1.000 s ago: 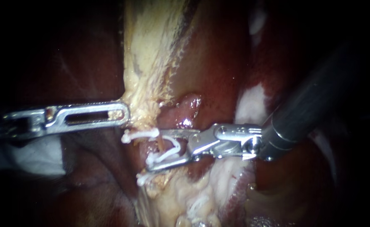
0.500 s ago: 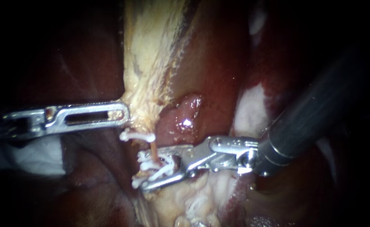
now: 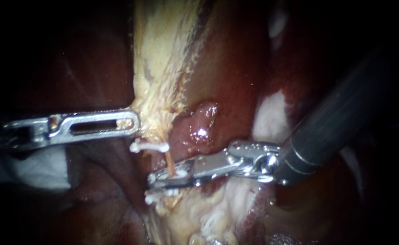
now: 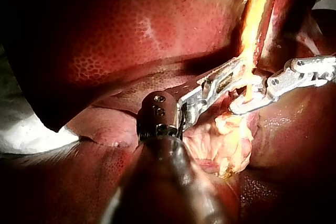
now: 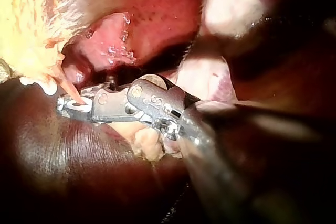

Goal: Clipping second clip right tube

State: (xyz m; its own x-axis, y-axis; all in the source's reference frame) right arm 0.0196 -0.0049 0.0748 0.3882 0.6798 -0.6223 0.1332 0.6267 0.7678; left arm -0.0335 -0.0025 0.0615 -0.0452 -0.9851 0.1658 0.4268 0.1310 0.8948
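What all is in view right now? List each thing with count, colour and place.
liver: one, dark red, mottled, around the whole site.
pale tissue band: one, yellowish-cream, running down from the top centre.
pink lump: one, glistening, beside the band's lower end.
tube: one, thin, orange-tan, below the band's lower end.
clips: three show, white; upper clip across the tube's top, lower clip further down, third between them in the right instrument's jaws.
white material: one patch, beneath the left shaft.
left instrument: one, silver, closed on the pale tissue band's edge.
right instrument: one, silver tip, dark shaft, closed across the tube between the upper and lower clips.
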